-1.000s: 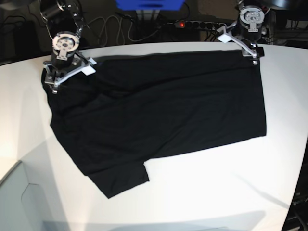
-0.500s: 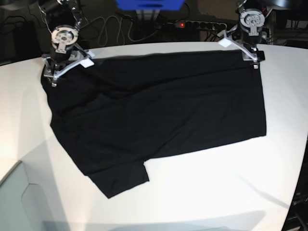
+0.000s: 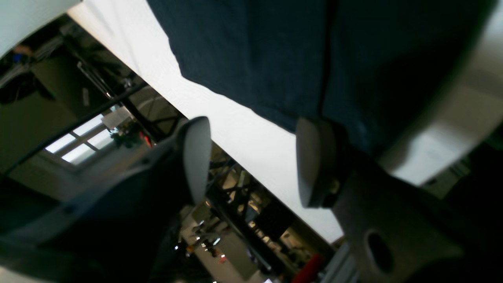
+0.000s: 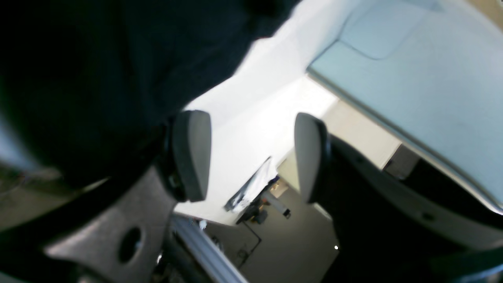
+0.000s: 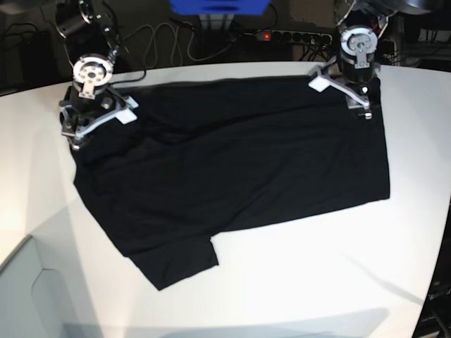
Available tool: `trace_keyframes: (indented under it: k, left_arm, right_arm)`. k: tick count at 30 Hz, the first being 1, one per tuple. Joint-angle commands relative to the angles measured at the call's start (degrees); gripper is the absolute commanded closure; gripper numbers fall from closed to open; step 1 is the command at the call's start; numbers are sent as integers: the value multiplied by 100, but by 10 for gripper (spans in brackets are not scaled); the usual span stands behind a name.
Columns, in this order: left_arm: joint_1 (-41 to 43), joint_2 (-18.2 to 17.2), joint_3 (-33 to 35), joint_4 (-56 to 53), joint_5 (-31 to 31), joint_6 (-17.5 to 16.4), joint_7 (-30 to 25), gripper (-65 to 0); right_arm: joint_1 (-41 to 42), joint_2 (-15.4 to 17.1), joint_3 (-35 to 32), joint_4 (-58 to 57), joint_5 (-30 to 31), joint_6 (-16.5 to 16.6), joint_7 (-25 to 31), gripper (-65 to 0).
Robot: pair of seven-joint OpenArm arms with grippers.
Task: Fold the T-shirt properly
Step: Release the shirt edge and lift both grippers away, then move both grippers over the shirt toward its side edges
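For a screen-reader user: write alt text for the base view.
A large black T-shirt lies spread flat, plain side up, on a white table, one short sleeve pointing toward the near edge. Two robot arms hover at its far corners, the right gripper on the picture's left and the left gripper on its right, both open. Cables lie behind the table.

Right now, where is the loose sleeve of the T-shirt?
In the base view the sleeve lies flat on the white table, near the front left, far from both grippers at the T-shirt's back edge.
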Motion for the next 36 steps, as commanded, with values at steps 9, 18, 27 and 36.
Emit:
trace_keyframes:
  k: [9,18,27,36]
  left_arm:
    - [-1290,-89,-63,36,130,79,102,-337]
    - [-2775,-71,-72,-535,-1075,79,155,-337]
    - [-3479,175,-90,-1396,-1286,97,155,-337]
    - [-4446,1037,-388,-2188,-1294,106,735,-337]
  right_arm:
    - [1702,-498,-197,-464,523,19,-42,-313]
    - [2906,-990,-646,-1493,646,19,19,-313]
    - [3820,-1078,-637,-2460,1429,19,11,-312]
    - [4444,-1263,-628,-3154,2211,19,520,-312]
